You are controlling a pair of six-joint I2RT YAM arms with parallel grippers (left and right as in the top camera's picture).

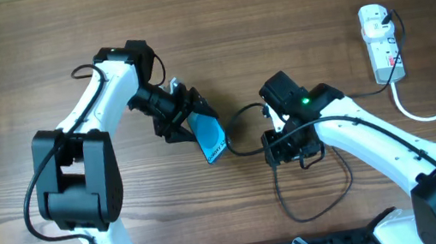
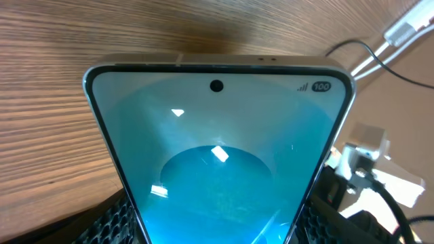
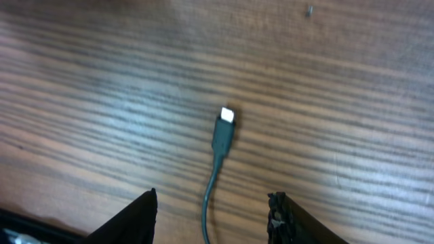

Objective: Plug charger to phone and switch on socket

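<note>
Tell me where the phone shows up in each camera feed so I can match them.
Overhead: the phone is just left of centre, tilted, held in the left gripper.
Left wrist: the phone fills the middle and bottom of the picture, teal screen facing the camera.
Right wrist: not in this picture.
Shared landmark: the wood-grain table shows in all three.

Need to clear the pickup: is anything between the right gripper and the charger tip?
Nothing visible. In the right wrist view the charger tip sits just ahead of the right gripper, its cable running back through the gap between the open fingers, with only bare table around it.
</note>
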